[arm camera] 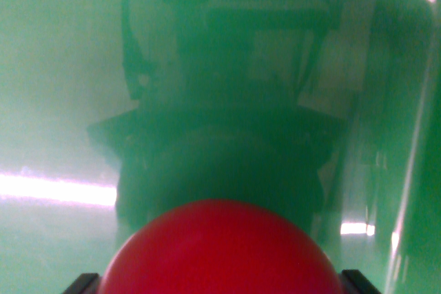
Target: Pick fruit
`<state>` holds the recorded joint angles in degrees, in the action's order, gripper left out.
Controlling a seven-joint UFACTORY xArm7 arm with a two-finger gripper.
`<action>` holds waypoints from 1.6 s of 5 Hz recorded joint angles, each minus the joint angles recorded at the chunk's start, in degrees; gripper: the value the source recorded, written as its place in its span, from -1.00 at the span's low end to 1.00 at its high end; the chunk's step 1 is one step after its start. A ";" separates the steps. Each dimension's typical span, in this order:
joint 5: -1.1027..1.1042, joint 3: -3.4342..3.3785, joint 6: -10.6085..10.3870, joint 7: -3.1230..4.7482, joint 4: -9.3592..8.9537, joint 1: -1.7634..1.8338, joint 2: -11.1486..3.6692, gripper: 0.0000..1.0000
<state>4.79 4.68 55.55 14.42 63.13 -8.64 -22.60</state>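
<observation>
Wrist view only. A round red fruit (222, 249) fills the lower centre of the frame, cut off by the bottom edge. The dark tips of the pincer (222, 284) show at the bottom corners of the fruit, one finger (81, 284) on the wrist view's left and the other on the wrist view's right, each just beside the fruit's flank. The fruit lies between them, firmly gripped. Beyond the pincer lies a glossy green surface (55, 87) carrying a dark, blurred reflection (227, 115) and bright light streaks (55, 189). A curved pale edge runs down the wrist view's right.
</observation>
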 joint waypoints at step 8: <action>0.03 0.03 6.06 0.45 4.56 0.08 1.52 1.00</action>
<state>4.82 4.71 61.61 14.87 67.69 -8.56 -21.08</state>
